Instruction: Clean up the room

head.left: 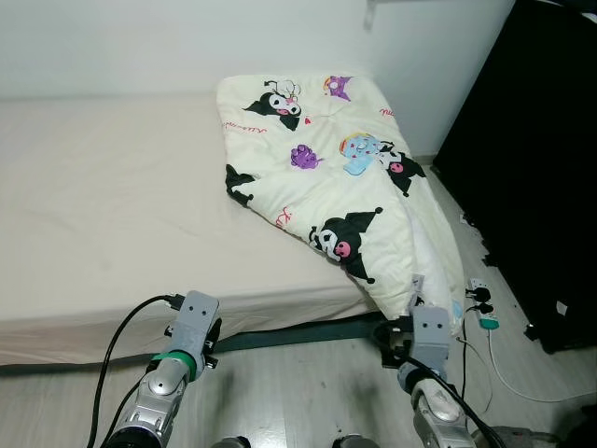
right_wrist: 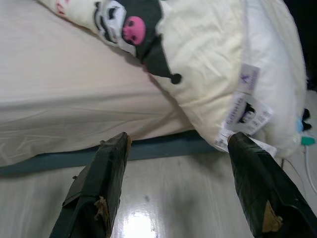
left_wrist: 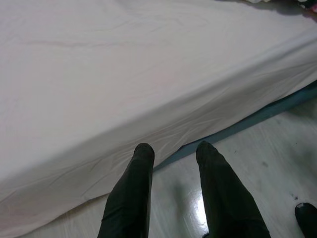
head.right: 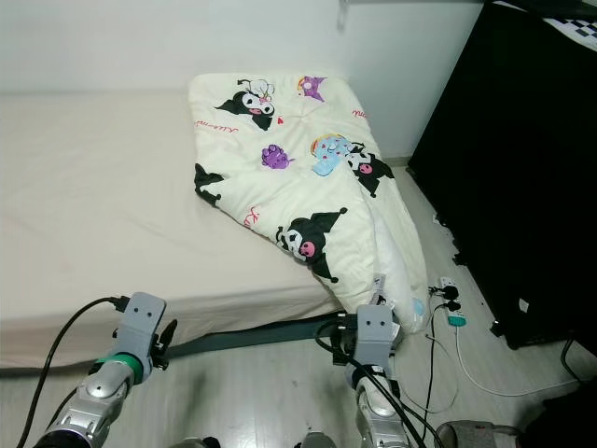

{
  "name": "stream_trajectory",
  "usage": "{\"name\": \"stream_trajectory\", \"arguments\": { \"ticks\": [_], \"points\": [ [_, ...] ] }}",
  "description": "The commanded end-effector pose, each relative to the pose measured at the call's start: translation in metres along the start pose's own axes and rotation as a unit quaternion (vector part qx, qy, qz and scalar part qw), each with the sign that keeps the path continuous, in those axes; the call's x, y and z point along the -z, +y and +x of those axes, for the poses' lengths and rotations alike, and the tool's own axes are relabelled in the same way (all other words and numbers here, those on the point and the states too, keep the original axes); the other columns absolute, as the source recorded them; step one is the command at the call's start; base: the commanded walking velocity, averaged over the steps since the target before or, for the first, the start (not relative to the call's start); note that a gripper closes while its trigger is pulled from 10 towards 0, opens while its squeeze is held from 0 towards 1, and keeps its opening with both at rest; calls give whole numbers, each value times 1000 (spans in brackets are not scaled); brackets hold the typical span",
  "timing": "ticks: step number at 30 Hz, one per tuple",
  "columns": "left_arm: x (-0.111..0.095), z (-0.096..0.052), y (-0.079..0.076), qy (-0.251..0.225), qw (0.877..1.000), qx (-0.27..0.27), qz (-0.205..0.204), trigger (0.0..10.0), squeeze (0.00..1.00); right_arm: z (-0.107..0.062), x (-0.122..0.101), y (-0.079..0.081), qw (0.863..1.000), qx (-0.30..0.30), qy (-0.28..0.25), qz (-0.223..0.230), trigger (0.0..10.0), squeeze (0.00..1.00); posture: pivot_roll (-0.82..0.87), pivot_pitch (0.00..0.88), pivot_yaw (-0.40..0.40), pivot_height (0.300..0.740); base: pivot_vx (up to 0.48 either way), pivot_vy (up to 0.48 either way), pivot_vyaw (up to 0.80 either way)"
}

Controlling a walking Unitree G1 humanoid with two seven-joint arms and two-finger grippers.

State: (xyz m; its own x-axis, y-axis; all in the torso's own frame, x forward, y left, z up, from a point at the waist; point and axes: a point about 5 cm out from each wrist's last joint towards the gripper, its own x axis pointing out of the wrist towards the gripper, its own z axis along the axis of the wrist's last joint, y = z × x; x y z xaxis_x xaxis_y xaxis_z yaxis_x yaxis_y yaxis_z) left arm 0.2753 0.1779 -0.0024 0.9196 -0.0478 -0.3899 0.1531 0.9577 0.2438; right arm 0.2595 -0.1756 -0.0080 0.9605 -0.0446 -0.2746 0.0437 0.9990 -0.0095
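Cream fabric, head views: a quilt (head.left: 322, 177) printed with black, purple and blue cartoon figures lies crumpled on the far right part of the bed (head.left: 103, 205), its near right corner spilling over the mattress edge toward the floor.
Bed surface, head views: pale sheet, bare on the left; dark teal frame rail (head.left: 298, 331) visible under the near edge.
Floor, head views: light wood planks (head.left: 289, 392); a white power strip (head.left: 478, 286) with black plugs and a white cable (head.left: 508, 373) lie to the right of the hanging quilt corner.
Right side, head views: a large black cabinet (head.left: 541, 159) stands against the white wall (head.left: 140, 42).
Arms, head views: the left gripper (left_wrist: 173, 153) and right gripper (right_wrist: 181, 141) are held low, near the bed's near edge; their fingers are not resolved here.
Left wrist view: two black fingers (left_wrist: 131, 193) a narrow gap apart, holding nothing, pointing at the sheet's draped side and the teal rail, above glossy floor.
Right wrist view: fingers (right_wrist: 101, 183) spread wide, holding nothing, aimed at the hanging quilt corner; white sewn-in labels (right_wrist: 245, 111) sit on that corner, just above the floor.
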Motion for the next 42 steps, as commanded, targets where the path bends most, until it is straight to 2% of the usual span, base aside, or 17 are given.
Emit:
{"name": "stream_trajectory", "arguments": {
  "ticks": [1,8,9,15,42],
  "points": [
    [8,-3,-2,14,1000,1,0,10000,0,-1,1,2,1000,-8,-1,-8,10000,0,-24,62,41,740,0,0,0],
    [8,-4,-3,11,1000,6,7,10000,0,0,0,3,1000,-13,-2,-12,10000,0,-24,62,39,740,0,0,0],
    [8,-3,0,10,1000,-9,0,10000,0,0,1,4,1000,-22,0,-18,10000,0,-8,66,-2,740,0,0,0],
    [11,-5,3,13,999,-29,-15,10000,0,0,1,5,999,-38,6,-28,10000,0,4,58,-36,740,0,0,0],
    [9,-3,2,13,999,-32,-10,10000,0,2,2,7,999,-40,14,-29,10000,0,3,38,-26,740,0,0,0]
  ]
}}
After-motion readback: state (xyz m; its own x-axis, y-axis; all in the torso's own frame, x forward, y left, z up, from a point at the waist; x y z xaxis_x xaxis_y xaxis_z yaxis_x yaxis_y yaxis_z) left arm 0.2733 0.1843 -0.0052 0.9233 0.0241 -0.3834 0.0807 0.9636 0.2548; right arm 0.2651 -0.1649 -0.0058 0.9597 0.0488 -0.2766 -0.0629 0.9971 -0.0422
